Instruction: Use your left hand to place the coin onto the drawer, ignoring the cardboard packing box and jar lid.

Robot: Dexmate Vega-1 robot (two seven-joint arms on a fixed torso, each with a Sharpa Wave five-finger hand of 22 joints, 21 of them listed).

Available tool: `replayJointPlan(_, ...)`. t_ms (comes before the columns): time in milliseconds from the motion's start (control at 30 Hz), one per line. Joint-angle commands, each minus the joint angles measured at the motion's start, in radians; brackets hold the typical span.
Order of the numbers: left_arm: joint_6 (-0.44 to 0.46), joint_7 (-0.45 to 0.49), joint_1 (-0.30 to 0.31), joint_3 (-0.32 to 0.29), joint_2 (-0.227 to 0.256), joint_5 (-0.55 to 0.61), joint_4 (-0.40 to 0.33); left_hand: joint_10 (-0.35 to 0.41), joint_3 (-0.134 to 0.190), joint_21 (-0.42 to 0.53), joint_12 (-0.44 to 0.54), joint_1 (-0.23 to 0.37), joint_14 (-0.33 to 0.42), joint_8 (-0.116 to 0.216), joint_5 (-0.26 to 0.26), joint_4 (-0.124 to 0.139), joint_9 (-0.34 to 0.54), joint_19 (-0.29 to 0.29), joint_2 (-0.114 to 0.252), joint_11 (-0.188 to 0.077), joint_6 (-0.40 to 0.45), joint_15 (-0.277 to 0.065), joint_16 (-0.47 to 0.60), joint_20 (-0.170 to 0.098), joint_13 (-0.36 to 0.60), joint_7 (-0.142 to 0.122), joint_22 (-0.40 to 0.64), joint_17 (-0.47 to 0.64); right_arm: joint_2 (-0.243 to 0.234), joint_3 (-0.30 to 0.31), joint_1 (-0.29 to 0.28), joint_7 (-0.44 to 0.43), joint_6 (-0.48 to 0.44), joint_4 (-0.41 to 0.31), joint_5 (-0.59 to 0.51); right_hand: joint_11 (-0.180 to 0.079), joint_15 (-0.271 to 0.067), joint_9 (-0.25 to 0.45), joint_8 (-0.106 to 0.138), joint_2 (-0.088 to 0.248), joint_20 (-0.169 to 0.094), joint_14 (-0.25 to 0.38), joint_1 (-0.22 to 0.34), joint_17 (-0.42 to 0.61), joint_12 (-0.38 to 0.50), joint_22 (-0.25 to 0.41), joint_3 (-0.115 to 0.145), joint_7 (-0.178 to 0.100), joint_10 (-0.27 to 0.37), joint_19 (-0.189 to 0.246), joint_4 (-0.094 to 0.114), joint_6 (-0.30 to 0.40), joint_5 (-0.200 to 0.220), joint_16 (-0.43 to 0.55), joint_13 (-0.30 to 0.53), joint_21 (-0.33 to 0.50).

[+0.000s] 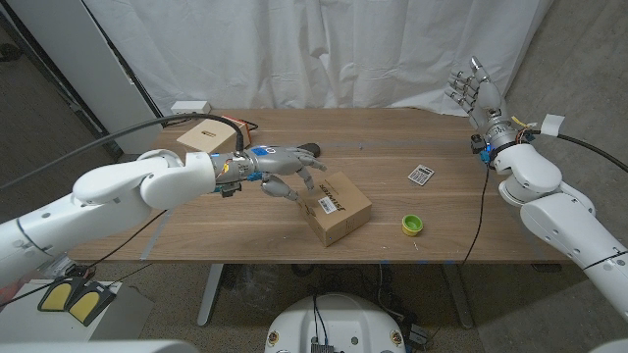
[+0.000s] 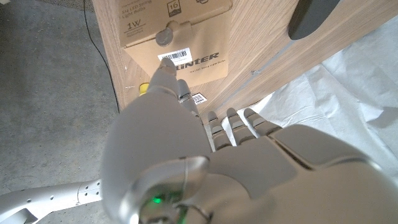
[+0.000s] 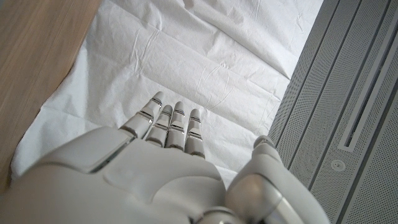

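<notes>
A small grey coin (image 2: 165, 37) lies on top of the cardboard packing box (image 2: 186, 25), close to its printed label. My left hand (image 1: 289, 167) hovers over the near-left end of that box (image 1: 337, 206) with its fingers spread and nothing in them. One fingertip (image 2: 166, 62) reaches to just short of the coin. The tan drawer (image 1: 209, 137) stands at the table's back left, behind my left forearm. My right hand (image 1: 476, 90) is raised off the table's far right corner, with its fingers (image 3: 168, 121) apart and empty.
A yellow-green jar lid (image 1: 412, 225) lies near the front edge, right of the box. A small calculator-like card (image 1: 421, 175) lies further back on the right. A white block (image 1: 191, 106) sits at the back left edge. A white curtain hangs behind the table.
</notes>
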Motion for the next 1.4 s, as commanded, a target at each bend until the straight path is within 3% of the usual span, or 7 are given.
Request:
replayJointPlan(33,0.012,-0.029,-0.027,0.052,-0.029,0.028,-0.011,-0.002,-0.003,0.004,0.004,0.002,-0.003,0.001,-0.003,0.0,0.002,0.001,-0.001,-0.003,0.002,-0.054,0.002,0.013,0.0,-0.008,0.003,-0.001,0.002,0.0,0.016,0.019,0.015,0.025,0.007,0.006,0.003,0.003,0.002,0.001,0.002,0.01,-0.011,0.002,0.007,0.002,-0.007,-0.002,0.006,-0.002,-0.001,0.008,0.008,0.005,0.006,-0.003)
replayJointPlan(600,0.085,-0.031,-0.012,0.081,-0.036,0.106,-0.018,0.003,-0.005,0.006,0.006,0.001,-0.001,0.0,-0.002,0.002,0.002,-0.001,0.001,-0.001,0.007,-0.055,0.004,0.019,0.0,-0.008,0.003,0.0,0.001,0.007,0.01,0.01,0.015,0.024,0.013,0.004,0.002,0.004,0.002,0.001,0.001,0.012,-0.011,0.002,0.008,0.002,-0.007,0.0,0.009,0.001,-0.001,0.01,0.008,0.006,0.006,-0.002)
replayJointPlan(1400,0.091,0.009,-0.012,0.118,-0.055,0.125,0.005,0.007,-0.007,0.007,0.006,0.001,0.004,-0.002,-0.002,0.005,0.002,-0.003,0.005,0.0,0.008,-0.052,0.005,0.024,0.0,-0.004,0.004,0.001,0.008,0.025,-0.033,-0.017,0.026,-0.004,-0.007,0.005,0.0,0.004,0.004,0.002,0.003,0.019,-0.011,0.002,0.01,0.002,-0.008,-0.002,0.015,0.007,-0.003,0.016,0.008,0.007,0.006,0.0)
